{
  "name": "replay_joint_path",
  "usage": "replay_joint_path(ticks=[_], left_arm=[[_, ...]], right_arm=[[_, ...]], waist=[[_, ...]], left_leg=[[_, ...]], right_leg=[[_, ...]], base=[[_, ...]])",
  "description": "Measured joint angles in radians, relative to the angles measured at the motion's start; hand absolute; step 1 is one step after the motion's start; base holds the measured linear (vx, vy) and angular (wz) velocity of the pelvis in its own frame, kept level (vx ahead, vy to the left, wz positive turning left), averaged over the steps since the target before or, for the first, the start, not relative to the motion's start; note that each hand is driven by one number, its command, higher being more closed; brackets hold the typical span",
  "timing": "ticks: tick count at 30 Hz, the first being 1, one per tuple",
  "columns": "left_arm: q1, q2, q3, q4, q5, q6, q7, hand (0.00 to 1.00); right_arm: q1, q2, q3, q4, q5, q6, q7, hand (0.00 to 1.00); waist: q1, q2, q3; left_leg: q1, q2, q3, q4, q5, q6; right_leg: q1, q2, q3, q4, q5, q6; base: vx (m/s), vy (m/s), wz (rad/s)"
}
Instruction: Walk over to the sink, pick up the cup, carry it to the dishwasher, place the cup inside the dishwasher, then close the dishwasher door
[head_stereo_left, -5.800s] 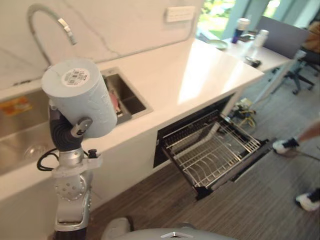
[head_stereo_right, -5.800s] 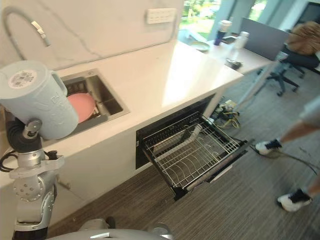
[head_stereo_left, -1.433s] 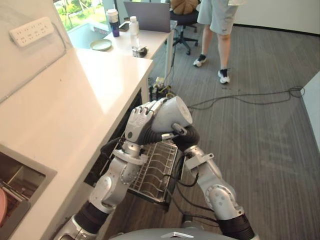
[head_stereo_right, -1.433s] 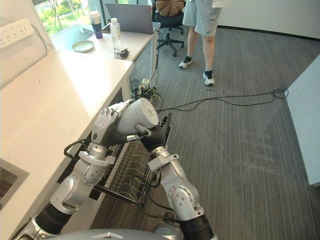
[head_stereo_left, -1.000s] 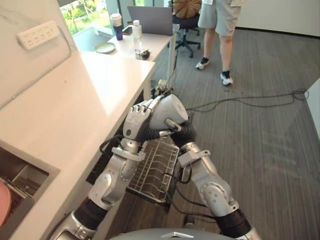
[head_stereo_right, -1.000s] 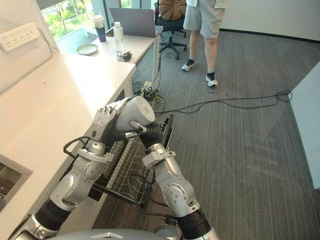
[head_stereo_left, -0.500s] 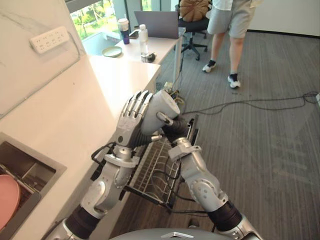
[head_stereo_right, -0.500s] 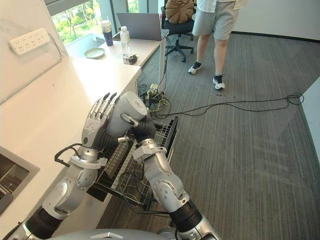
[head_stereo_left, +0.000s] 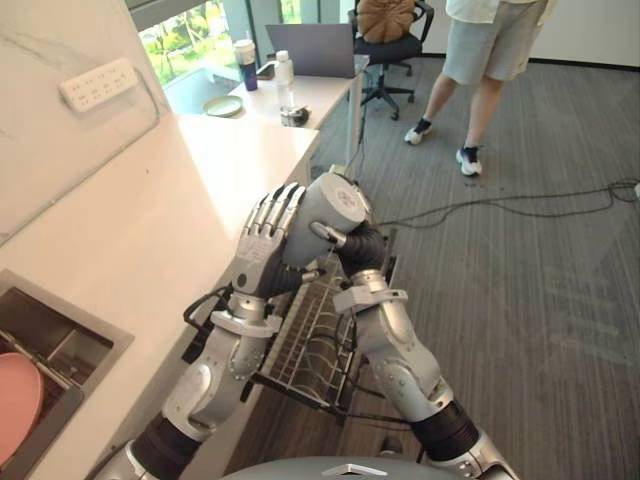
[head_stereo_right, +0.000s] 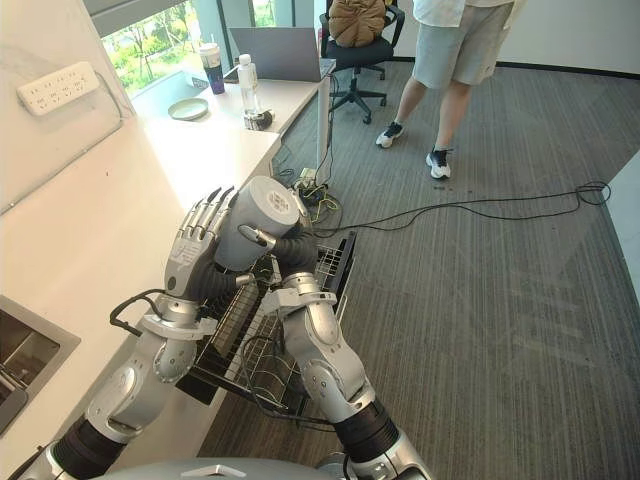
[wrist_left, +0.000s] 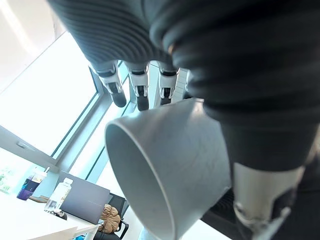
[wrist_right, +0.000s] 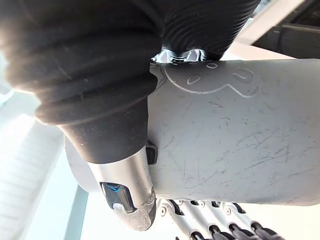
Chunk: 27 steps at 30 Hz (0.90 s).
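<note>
Grey cup (wrist_left: 170, 165) against straight fingers (wrist_left: 116, 89) of left hand (wrist_left: 141, 92)

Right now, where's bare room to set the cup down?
The counter between sink and desk is bare. The rack looks empty where visible. Desk is crowded: bottle, plate, laptop.

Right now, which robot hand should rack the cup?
Likely right: the right robot hand curls round the cup above the dishwasher rack; the left robot hand rests straight fingers on it.

Both arms bend upward, hands meeting. The right hand (head_stereo_left: 357, 245) grips the cup (head_stereo_left: 328, 205), thumb across it; the left hand (head_stereo_left: 266, 243) lies against it, fingers straight.
</note>
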Motion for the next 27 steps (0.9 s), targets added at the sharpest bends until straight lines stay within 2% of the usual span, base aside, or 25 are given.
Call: replay_joint_path(ticks=[2, 4, 7, 9, 10, 12, 14, 16, 18, 22, 25, 27], left_arm=[[0.014, -0.015, 0.000, -0.006, -0.004, -0.002, 0.005, 0.00], [0.028, -0.029, -0.003, -0.009, -0.028, -0.025, 0.005, 0.00], [0.063, -0.051, -0.011, -0.033, -0.136, -0.065, -0.027, 0.00], [0.093, -0.072, -0.003, -0.073, -0.251, -0.090, -0.092, 0.00], [0.103, -0.078, 0.002, -0.084, -0.275, -0.099, -0.109, 0.00], [0.142, -0.095, 0.029, -0.103, -0.361, -0.155, -0.189, 0.00], [0.164, -0.096, 0.039, -0.117, -0.404, -0.189, -0.227, 0.00], [0.196, -0.111, 0.052, -0.120, -0.476, -0.233, -0.300, 0.00], [0.207, -0.118, 0.061, -0.120, -0.495, -0.242, -0.324, 0.00], [0.211, -0.135, 0.123, -0.126, -0.525, -0.287, -0.338, 0.00], [0.229, -0.152, 0.193, -0.162, -0.564, -0.330, -0.339, 0.00], [0.250, -0.164, 0.235, -0.206, -0.625, -0.383, -0.363, 0.00]], right_arm=[[-0.018, 0.001, -0.027, -0.001, -0.029, 0.023, 0.007, 1.00], [-0.033, 0.001, -0.057, -0.001, -0.028, 0.042, 0.018, 1.00], [-0.033, 0.001, -0.097, -0.006, -0.028, 0.048, 0.044, 1.00], [-0.033, 0.001, -0.139, -0.011, -0.027, 0.050, 0.075, 1.00], [-0.033, 0.001, -0.149, -0.011, -0.026, 0.050, 0.083, 1.00], [-0.018, 0.001, -0.200, -0.035, -0.012, 0.052, 0.112, 1.00], [-0.003, 0.002, -0.233, -0.063, 0.006, 0.055, 0.128, 1.00], [0.011, 0.018, -0.294, -0.079, 0.044, 0.055, 0.156, 1.00], [0.026, 0.037, -0.329, -0.084, 0.054, 0.052, 0.171, 1.00], [0.069, 0.038, -0.376, -0.036, 0.052, 0.050, 0.211, 1.00], [0.079, 0.036, -0.417, 0.066, 0.052, 0.057, 0.235, 1.00], [0.088, 0.036, -0.449, 0.137, 0.051, 0.064, 0.243, 1.00]], waist=[[-0.001, 0.000, 0.000], [0.000, 0.002, 0.001], [0.000, 0.006, 0.007], [0.001, 0.011, 0.011], [0.000, 0.012, 0.013], [0.001, 0.015, 0.027], [0.002, 0.015, 0.039], [0.002, 0.015, 0.044], [0.001, 0.014, 0.046], [0.004, 0.010, 0.063], [0.011, 0.007, 0.068], [0.026, 0.006, 0.069]], left_leg=[[0.000, 0.000, 0.000, 0.000, 0.000, 0.000], [0.001, 0.000, 0.000, 0.000, 0.000, 0.000], [0.002, 0.000, -0.001, 0.000, 0.000, 0.000], [0.002, 0.000, -0.002, -0.002, 0.000, 0.000], [0.002, 0.000, -0.002, -0.002, 0.000, 0.000], [0.002, -0.001, -0.005, -0.003, 0.001, 0.001], [0.002, -0.001, -0.010, -0.004, 0.002, 0.001], [0.002, -0.001, -0.018, -0.006, 0.003, 0.002], [0.002, -0.001, -0.026, -0.008, 0.006, 0.003], [0.001, -0.002, -0.052, -0.023, 0.015, 0.003], [-0.008, -0.003, -0.079, -0.031, 0.026, 0.003], [-0.020, -0.004, -0.103, -0.043, 0.037, 0.004]], right_leg=[[0.001, 0.000, 0.000, 0.000, 0.000, 0.000], [0.001, 0.000, 0.000, 0.000, 0.000, 0.000], [0.003, 0.000, -0.001, 0.000, 0.000, 0.000], [0.006, 0.000, -0.002, -0.001, -0.001, 0.001], [0.006, 0.000, -0.003, -0.001, -0.001, 0.001], [0.007, 0.001, -0.005, -0.001, -0.001, 0.001], [0.010, 0.000, -0.010, -0.001, -0.003, 0.001], [0.011, 0.000, -0.018, -0.001, -0.005, 0.002], [0.014, 0.000, -0.028, -0.001, -0.006, 0.003], [0.035, 0.000, -0.055, -0.002, -0.014, 0.006], [0.036, -0.001, -0.085, -0.003, -0.017, 0.007], [0.037, -0.001, -0.109, -0.004, -0.017, 0.008]], base=[[0.00, 0.000, 0.00], [0.00, 0.000, 0.00], [0.00, 0.000, 0.00], [0.00, 0.000, 0.00], [0.00, 0.000, 0.00], [0.00, 0.000, 0.02], [0.00, 0.000, 0.07], [0.00, 0.000, 0.10], [0.01, 0.001, 0.14], [-0.01, 0.006, 0.20], [0.02, 0.002, 0.28], [0.01, -0.001, 0.31]])
